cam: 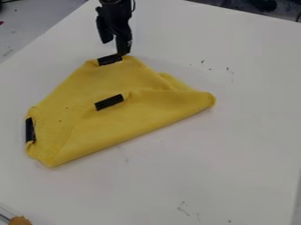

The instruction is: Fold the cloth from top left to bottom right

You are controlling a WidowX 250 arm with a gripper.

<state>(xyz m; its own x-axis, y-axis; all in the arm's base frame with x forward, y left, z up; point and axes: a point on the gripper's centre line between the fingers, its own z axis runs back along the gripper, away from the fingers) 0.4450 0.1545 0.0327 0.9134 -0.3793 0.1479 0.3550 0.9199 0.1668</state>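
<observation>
The white table [235, 145] spreads beneath the claw and out to both sides of it, its far edge running behind the arm.

The yellow cloth [88, 127] lies on the table directly below the claw in the view, its narrow top end at the claw's tip. From there it widens towards the camera: one corner well down and to the left of the claw, another down and to the right. A long, nearly straight edge joins these two on the side away from the claw. Part of the cloth is doubled over, with a raised crease running from its middle to the right corner and a second layer showing behind that crease.

The black arm [115, 2] enters from the top edge, left of centre. The claw [115, 48] hangs from it, pointing down, close to upright. Its two fingers stand apart, the right-hand one in the view reaching lower and meeting the cloth's top edge. Nothing is seen gripped between them.

Three black strips are noted on the cloth: the top strip [110, 59] just beside the lower fingertip, the middle strip [109, 102] below the claw, the left strip [30, 130] well down and left of it.
</observation>
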